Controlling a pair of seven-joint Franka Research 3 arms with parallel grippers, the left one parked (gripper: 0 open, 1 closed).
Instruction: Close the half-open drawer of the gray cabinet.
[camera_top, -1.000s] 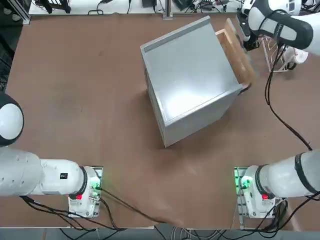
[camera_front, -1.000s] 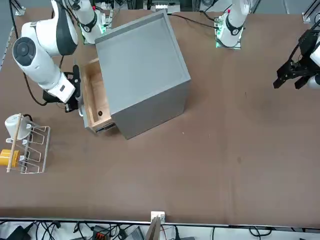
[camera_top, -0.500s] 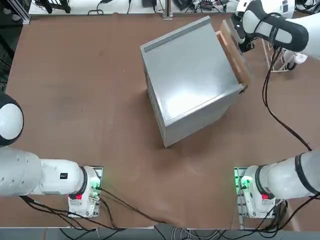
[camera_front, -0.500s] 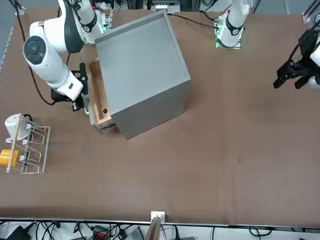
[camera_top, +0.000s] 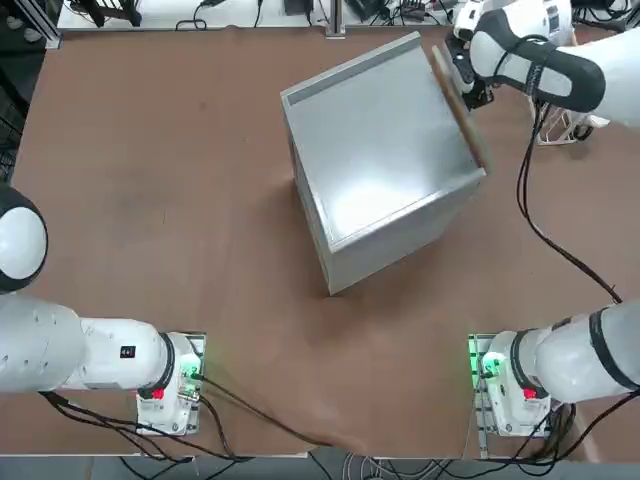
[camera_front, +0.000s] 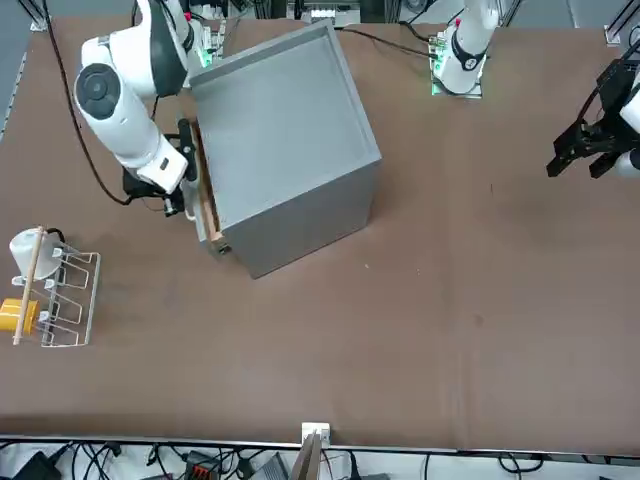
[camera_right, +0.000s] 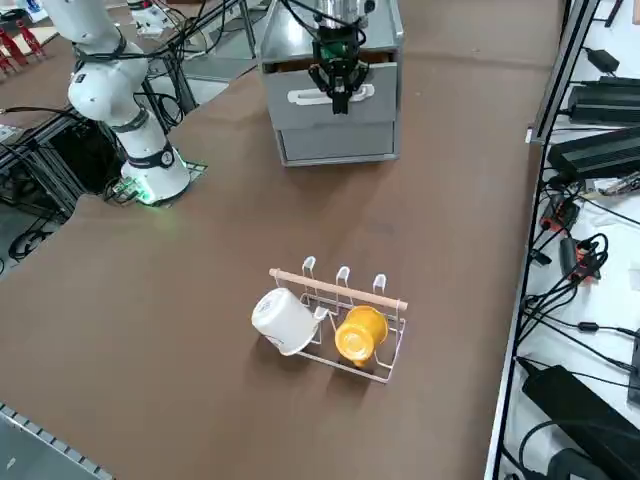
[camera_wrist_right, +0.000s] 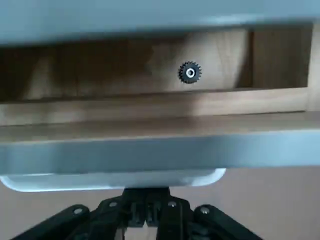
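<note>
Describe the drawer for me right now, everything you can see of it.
The drawer is a shallow tan wooden tray with a gray front panel and pale handle, set in the gray cabinet. It is nearly shut, with only a thin wooden strip showing. A small dark gear lies inside. The shut right gripper presses its front.

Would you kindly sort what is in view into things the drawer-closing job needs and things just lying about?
Job in hand:
gray cabinet
drawer, nearly shut
right gripper, jaws shut, at the drawer front

Lying about:
wire rack
white cup
yellow cup
</note>
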